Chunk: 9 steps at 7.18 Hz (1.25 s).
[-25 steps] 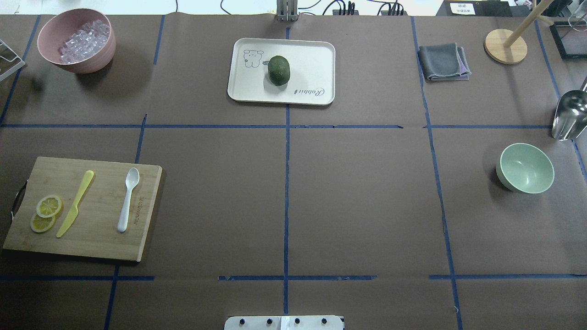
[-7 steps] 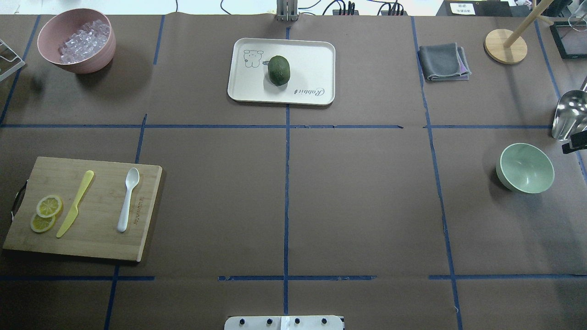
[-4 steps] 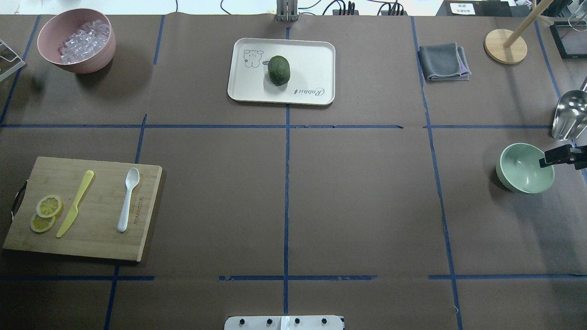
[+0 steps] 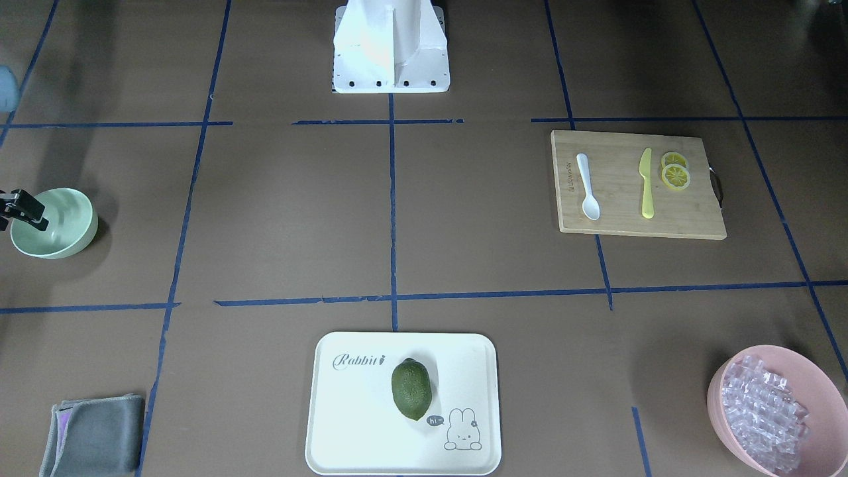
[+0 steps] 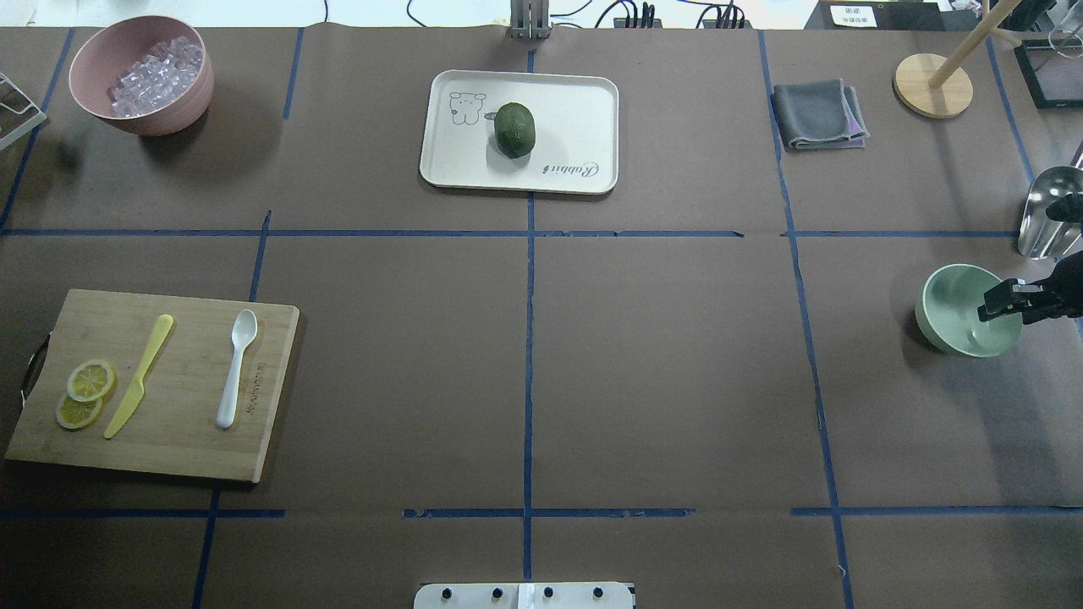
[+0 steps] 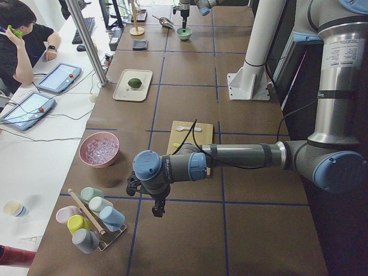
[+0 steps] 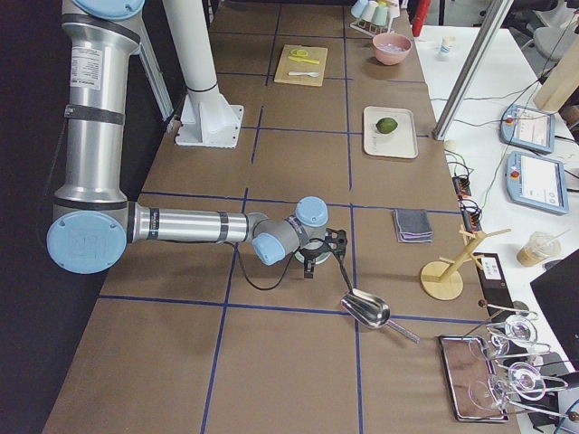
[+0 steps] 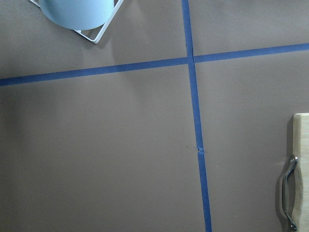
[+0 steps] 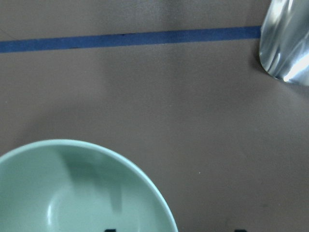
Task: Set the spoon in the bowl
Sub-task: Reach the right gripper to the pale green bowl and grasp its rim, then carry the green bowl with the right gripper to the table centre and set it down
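The white spoon [image 5: 235, 368] lies on the wooden cutting board [image 5: 169, 440] at the left, scoop towards the far side; it also shows in the front view [image 4: 587, 195]. The mint-green bowl [image 5: 960, 309] stands at the right, empty. My right gripper [image 5: 988, 306] hovers over the bowl's right rim, open and empty; it also shows in the front view [image 4: 30, 213]. The right wrist view shows the bowl [image 9: 72, 193] below it. My left gripper [image 6: 155, 207] shows only in the left side view, near the table's end beside the board; it is open.
A yellow knife [image 5: 140, 375] and lemon slices [image 5: 85, 393] share the board. A pink bowl of clear cubes [image 5: 140, 76] stands far left. A tray [image 5: 575, 110] holds a green fruit [image 5: 515, 129]. A grey cloth [image 5: 819, 114], wooden stand [image 5: 932, 85] and metal scoop [image 5: 1049, 220] are at the right.
My right gripper has come in from the right edge and moved left, to over the bowl's right rim. The spoon and bowl have not moved.
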Available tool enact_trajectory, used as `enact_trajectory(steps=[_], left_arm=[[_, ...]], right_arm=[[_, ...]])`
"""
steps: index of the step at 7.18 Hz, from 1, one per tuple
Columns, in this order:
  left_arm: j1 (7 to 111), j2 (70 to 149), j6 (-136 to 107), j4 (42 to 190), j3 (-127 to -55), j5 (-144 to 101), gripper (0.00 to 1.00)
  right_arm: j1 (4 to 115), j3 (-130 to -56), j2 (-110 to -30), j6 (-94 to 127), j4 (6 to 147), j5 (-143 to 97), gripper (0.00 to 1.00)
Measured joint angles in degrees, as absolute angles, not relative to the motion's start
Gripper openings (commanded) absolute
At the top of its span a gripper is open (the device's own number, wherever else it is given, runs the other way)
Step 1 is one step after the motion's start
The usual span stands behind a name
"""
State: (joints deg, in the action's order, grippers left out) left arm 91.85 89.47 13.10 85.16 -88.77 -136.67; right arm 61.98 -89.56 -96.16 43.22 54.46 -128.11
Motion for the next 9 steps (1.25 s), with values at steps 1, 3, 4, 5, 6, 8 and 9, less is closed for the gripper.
enact_trajectory(steps=[1, 3, 4, 5, 6, 8, 9], left_arm=[[91.8, 89.5, 13.1, 85.2, -88.8, -136.7, 1.00], [91.8, 89.5, 13.0, 85.2, -88.8, -136.7, 1.00], [91.8, 89.5, 12.9, 85.2, -88.9, -136.7, 1.00], [91.8, 89.5, 12.8, 85.2, -89.1, -136.8, 1.00], [91.8, 89.5, 12.8, 85.2, -89.1, -136.8, 1.00], [91.8, 89.5, 12.7, 85.2, -89.3, -136.8, 1.00], [91.8, 89.5, 12.4, 85.2, -89.4, -136.8, 1.00]], right_arm=[[62.0, -89.6, -96.0, 43.6, 54.4, -128.3, 0.00], [62.1, -90.0, -96.2, 43.9, 54.4, -129.0, 0.00], [63.0, -90.6, -96.3, 44.1, 54.4, -130.8, 0.00], [65.3, -91.9, -96.0, 44.5, 54.5, -134.8, 0.00], [67.5, -94.3, -95.6, 45.1, 55.2, -138.8, 0.00], [68.1, -100.9, -89.8, 52.6, 61.3, -141.2, 0.00], [65.8, -104.2, -85.9, 57.1, 66.0, -140.8, 0.00]])
